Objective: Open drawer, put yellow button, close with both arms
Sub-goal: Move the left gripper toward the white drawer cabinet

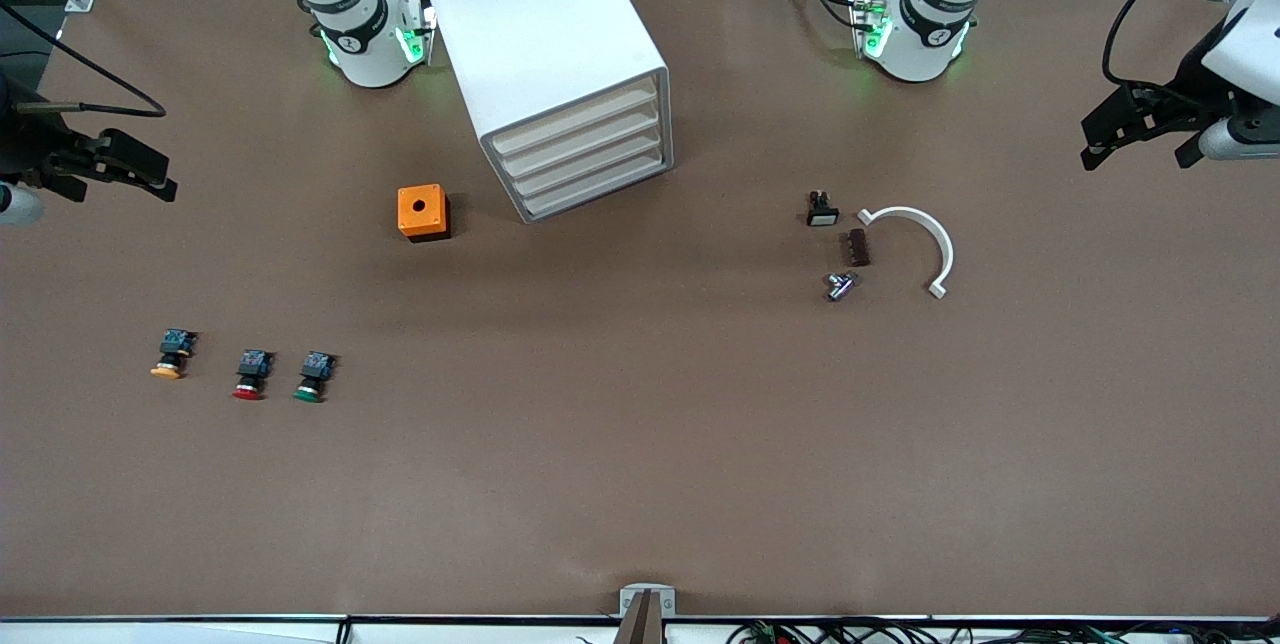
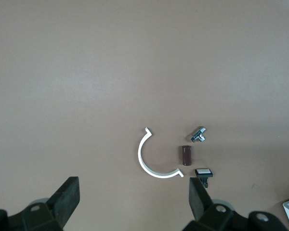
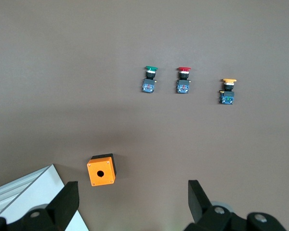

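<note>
Yellow button [image 1: 168, 356] lies at the right arm's table end. Drawer [image 1: 575, 123] shut. Left gripper [image 1: 1135, 129] and right gripper [image 1: 120, 169] hover, fingers spread, both waiting.

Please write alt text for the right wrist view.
The open right gripper hangs above a brown table with three small pushbuttons in a row: green-capped, red-capped, yellow-capped. Closer lie an orange box and white cabinet corner.

High front camera faces robots; wrist cameras look down at table [image 1: 640, 484]
</note>
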`<state>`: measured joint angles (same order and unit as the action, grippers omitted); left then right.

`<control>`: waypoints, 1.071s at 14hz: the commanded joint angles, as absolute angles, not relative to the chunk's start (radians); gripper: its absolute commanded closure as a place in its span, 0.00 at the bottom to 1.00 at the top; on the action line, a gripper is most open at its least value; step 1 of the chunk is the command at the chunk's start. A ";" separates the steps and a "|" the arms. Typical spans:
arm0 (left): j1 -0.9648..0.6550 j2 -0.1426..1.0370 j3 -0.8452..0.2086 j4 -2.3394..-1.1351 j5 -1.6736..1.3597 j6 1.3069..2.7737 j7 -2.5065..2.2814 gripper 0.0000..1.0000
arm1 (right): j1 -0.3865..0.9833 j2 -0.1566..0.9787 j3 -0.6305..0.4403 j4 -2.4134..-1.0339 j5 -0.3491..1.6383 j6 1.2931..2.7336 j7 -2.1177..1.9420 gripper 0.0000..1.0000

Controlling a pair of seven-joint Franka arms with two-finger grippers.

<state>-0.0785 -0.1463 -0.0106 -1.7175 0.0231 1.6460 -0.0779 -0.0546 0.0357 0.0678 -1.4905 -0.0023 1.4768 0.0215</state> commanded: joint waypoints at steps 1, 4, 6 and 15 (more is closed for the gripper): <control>-0.072 -0.132 -0.018 -1.700 0.011 1.635 -0.055 0.00 | -0.051 0.025 0.067 -1.499 -0.008 1.474 0.031 0.00; -0.075 -0.127 -0.018 -1.695 0.011 1.635 -0.067 0.00 | -0.049 0.025 0.067 -1.499 -0.008 1.473 0.032 0.00; -0.077 -0.111 -0.018 -1.695 0.012 1.635 -0.066 0.00 | -0.051 0.025 0.067 -1.499 -0.008 1.473 0.032 0.00; -0.077 -0.019 -0.040 -1.701 -0.089 1.536 0.106 0.00 | -0.052 0.025 0.067 -1.514 -0.008 1.470 0.031 0.00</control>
